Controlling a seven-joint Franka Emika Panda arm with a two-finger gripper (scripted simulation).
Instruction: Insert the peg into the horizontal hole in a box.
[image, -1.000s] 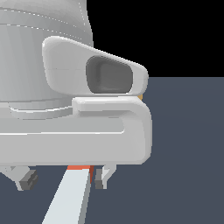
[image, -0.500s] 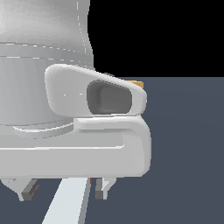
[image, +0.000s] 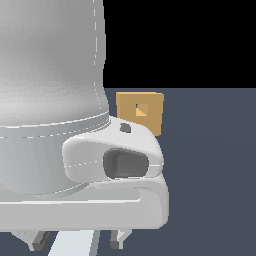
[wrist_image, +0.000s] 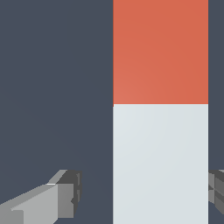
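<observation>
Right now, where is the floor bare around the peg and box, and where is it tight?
Bare dark floor spreads from the box toward the exterior view's right. In the wrist view, bare floor also lies between the peg and one finger of the claw. It is tight at the other finger, almost against the peg.

My arm fills most of the exterior view: a broad, glossy white-grey casing (image: 50, 90), rounded like a barrel, with thin pale seam lines curving around it. At about four o'clock of that bulk a smooth lobe juts out, carrying a dark grey oval recess (image: 125, 164) and a small dark dot (image: 125, 128) above it, perhaps a screw. Below runs a flat white flange (image: 100, 212) with rounded corners. The fingers (wrist_image: 48, 203) are blocky, light grey, with darker grey ridged pads at the tips.
</observation>
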